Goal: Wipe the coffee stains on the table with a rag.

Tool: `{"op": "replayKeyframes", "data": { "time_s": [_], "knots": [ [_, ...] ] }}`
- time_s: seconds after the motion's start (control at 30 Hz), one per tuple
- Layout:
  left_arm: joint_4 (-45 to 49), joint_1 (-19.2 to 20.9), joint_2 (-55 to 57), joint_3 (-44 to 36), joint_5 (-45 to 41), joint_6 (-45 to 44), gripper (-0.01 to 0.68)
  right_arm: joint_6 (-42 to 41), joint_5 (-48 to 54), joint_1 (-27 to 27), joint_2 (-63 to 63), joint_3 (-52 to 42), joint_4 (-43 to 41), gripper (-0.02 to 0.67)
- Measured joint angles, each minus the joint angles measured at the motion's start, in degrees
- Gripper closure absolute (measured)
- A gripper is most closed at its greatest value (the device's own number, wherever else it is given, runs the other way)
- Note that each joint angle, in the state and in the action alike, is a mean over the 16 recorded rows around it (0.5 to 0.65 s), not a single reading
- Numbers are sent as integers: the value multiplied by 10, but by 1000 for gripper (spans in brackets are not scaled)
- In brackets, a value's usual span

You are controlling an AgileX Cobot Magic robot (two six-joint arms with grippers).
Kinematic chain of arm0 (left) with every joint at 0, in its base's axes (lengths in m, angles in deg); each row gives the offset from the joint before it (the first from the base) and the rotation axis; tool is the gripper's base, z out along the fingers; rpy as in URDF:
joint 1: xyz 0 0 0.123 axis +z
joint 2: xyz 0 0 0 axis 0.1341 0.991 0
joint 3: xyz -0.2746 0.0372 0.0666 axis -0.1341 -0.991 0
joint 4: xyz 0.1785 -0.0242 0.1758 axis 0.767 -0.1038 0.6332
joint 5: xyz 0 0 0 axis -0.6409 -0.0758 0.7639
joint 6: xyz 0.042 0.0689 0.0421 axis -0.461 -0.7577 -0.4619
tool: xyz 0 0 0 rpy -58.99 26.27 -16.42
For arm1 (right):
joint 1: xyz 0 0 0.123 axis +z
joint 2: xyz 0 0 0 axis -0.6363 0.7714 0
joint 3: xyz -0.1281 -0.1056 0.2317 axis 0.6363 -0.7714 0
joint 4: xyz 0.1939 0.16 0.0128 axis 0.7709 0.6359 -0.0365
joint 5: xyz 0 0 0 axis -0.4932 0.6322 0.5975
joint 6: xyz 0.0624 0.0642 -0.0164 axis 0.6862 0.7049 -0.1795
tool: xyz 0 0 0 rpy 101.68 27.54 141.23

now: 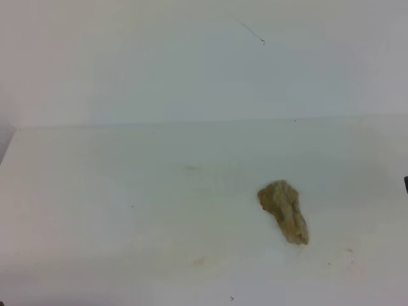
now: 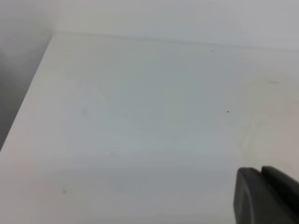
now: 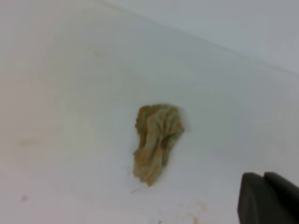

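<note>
The rag [image 1: 285, 209] is a lumpy tan-beige wad lying on the white table [image 1: 127, 191], right of centre. In the right wrist view the rag [image 3: 156, 140] lies ahead and left of my right gripper [image 3: 264, 175], apart from it. That gripper's dark fingers sit together, empty. My left gripper [image 2: 260, 170] also has its fingers together, over bare table [image 2: 140, 116]. No palm-sized coffee splotch shows. Only faint brownish smears show [image 1: 201, 260], [image 1: 190, 167].
A white wall [image 1: 191, 57] rises behind the table, with a thin dark mark [image 1: 261, 41]. The table's left edge [image 1: 7, 153] drops to a grey gap. Tiny dark specks dot the surface [image 1: 132, 206]. A dark sliver [image 1: 406, 185] shows at the right border.
</note>
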Motion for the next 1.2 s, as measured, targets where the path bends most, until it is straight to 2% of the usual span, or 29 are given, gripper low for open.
{"op": "replayKeyframes", "data": {
  "time_s": [0.3,0.6,0.87,1.2],
  "knots": [
    [0,0,0,0,0,0,672,41,-61,-67,-123,-71,-63,652],
    [0,0,0,0,0,0,672,100,-145,-161,-319,-265,-94,652],
    [0,0,0,0,0,0,672,157,-85,-219,-463,-389,-86,652],
    [0,0,0,0,0,0,672,211,-23,-253,-512,-410,-80,652]
  ]
}}
